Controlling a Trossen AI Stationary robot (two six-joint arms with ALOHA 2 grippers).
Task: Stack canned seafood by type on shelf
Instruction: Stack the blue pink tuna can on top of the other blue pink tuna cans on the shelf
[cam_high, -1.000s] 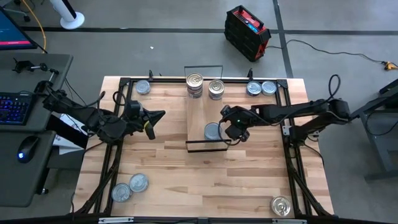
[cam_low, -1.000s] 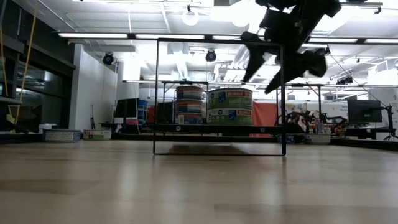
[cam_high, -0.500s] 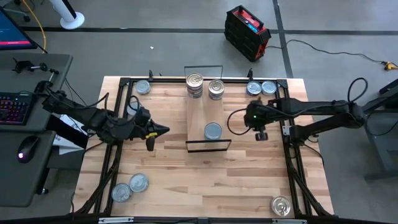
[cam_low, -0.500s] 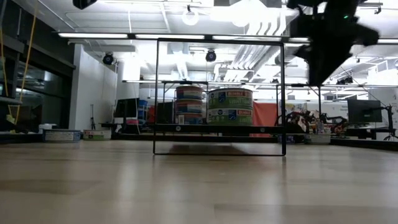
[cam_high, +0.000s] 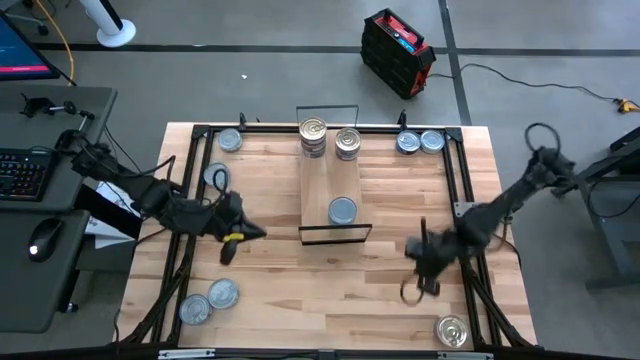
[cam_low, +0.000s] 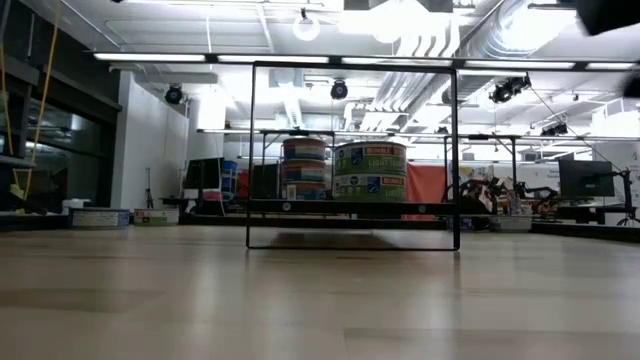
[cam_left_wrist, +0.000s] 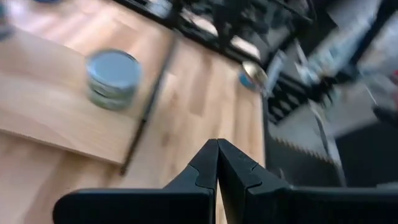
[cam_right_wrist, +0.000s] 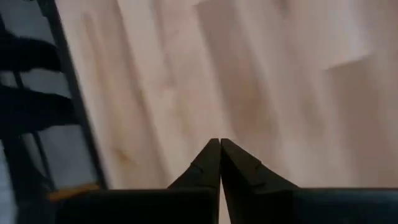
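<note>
Pale wooden tabletop (cam_high: 290, 290) on a grey concrete floor, a desk with a keyboard (cam_high: 20, 175) alongside. On the shelf (cam_high: 332, 180): two tin stacks (cam_high: 330, 139) at the far end, one blue-grey tin (cam_high: 342, 210) near the front. Right gripper (cam_high: 428, 270), clamped shut and empty, has swung from the shelf toward the near-right corner tin (cam_high: 452, 331). Left gripper (cam_high: 250, 233) sits pinched closed, empty

The worktop (cam_high: 290, 290) is pale wood in glued strips, smooth with a soft satin sheen. The shelf (cam_high: 331, 180) is the same light wood, its end frames thin black wire. The tins look metal: a blue-grey matt lid (cam_high: 342, 210), a shiny gold-silver lid (cam_high: 452, 331). Both tools (cam_left_wrist: 217, 163) (cam_right_wrist: 220, 163) show matt black plastic-looking fingers.
</note>
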